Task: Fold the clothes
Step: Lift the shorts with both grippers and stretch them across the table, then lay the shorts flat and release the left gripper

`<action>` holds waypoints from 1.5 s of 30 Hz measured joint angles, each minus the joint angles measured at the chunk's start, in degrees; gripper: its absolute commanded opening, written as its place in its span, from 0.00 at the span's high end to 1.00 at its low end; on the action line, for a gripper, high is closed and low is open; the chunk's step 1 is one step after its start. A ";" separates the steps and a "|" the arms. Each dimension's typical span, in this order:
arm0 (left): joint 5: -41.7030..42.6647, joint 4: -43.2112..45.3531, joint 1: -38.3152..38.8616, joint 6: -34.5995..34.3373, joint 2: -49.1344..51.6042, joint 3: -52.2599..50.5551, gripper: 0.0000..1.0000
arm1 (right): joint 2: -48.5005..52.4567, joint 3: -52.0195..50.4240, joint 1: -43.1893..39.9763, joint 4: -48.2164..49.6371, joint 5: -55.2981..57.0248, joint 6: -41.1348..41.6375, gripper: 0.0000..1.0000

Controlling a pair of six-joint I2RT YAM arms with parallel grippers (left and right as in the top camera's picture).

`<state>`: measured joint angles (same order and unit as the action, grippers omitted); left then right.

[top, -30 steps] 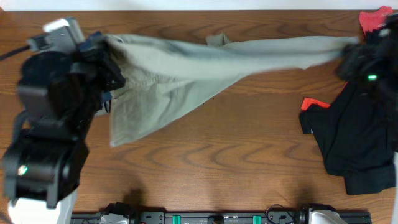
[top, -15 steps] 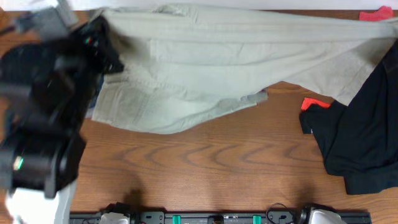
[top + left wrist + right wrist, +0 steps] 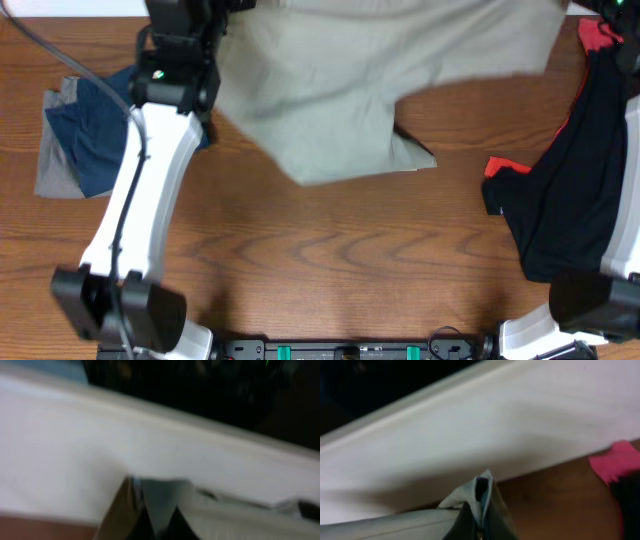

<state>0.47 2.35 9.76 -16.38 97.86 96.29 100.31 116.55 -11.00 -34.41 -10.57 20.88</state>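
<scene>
The khaki-beige shorts (image 3: 370, 80) hang stretched across the far edge of the table, their lower edge drooping toward the middle. My left gripper (image 3: 155, 520) is shut on a fold of the shorts' fabric (image 3: 162, 497) at the far left. My right gripper (image 3: 482, 520) is shut on a bunched corner of the shorts (image 3: 477, 492) at the far right. In the overhead view both sets of fingers are out of frame at the top. The navy shorts (image 3: 95, 125) lie on a grey piece (image 3: 50, 170) at the left. The black-and-red garment (image 3: 570, 190) lies at the right.
My left arm (image 3: 140, 200) runs from the front left base up to the far edge. The right arm's base (image 3: 600, 300) stands at the front right, partly over the black garment. A pink-red patch (image 3: 615, 462) shows in the right wrist view. A rail (image 3: 350, 350) lines the front edge.
Both grippers have carried the khaki shorts toward the far edge and spread them wide. My left arm has swung away, and the navy and grey pieces it covered now show.
</scene>
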 measured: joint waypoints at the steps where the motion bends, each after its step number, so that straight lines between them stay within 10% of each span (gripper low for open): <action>1: 0.15 2.80 0.00 0.15 0.87 -0.13 0.94 | 0.39 -0.04 -0.17 2.43 0.04 1.01 0.99; 10: 4.22 6.05 0.00 3.02 1.36 9.84 0.94 | -0.83 11.04 -3.87 1.53 -0.39 4.33 0.99; 25: 5.22 -56.96 -1.38 3.30 -1.16 11.41 0.94 | 1.18 6.67 -2.47 -42.03 1.42 -5.01 0.99; 36: 8.22 -82.36 -1.73 -0.04 -0.81 6.27 0.94 | 2.38 -6.29 -2.49 -51.54 8.79 -3.48 0.99; 45: 9.92 -85.20 -2.64 -1.40 -3.58 -12.74 0.94 | 2.25 -14.53 -2.60 -56.98 11.34 -1.16 0.99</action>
<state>10.39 -82.85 7.11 -17.78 94.28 83.55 102.56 102.02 -13.61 -91.39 0.78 19.73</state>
